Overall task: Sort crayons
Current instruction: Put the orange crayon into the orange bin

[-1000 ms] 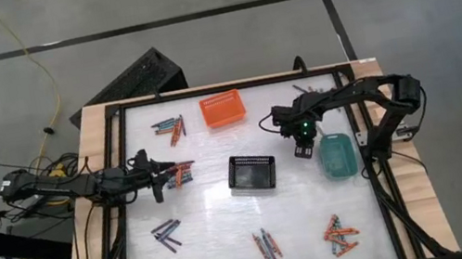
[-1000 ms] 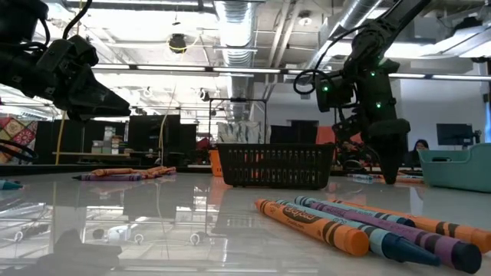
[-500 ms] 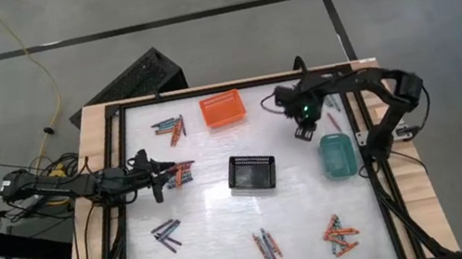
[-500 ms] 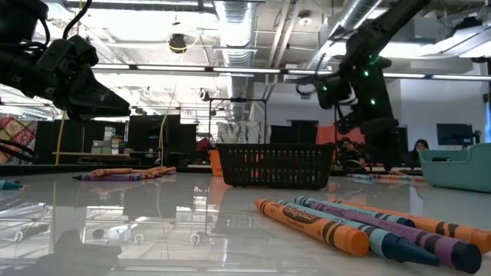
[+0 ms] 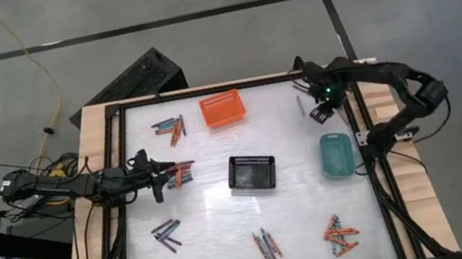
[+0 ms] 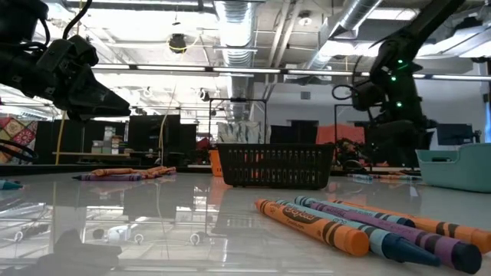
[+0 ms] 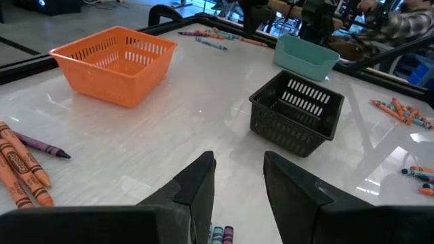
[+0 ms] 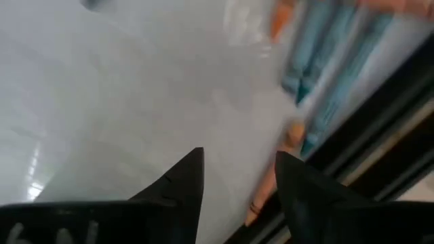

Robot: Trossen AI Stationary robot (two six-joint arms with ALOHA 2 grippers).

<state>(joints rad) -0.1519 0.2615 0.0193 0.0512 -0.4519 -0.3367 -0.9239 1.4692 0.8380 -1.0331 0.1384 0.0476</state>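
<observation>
3 baskets point(image 5: 251, 172), contents unclear; left hand point(image 7: 237, 179) and right hand point(image 8: 234, 179) parted, empty.

in the right wrist view the thin orange and teal crayons point(image 8: 319, 74) are smeared by blur. the teal plastic basket point(image 6: 459, 166) is cut off by the low view's edge. the left gripper point(image 7: 239, 177) hides crayons beneath it.
</observation>
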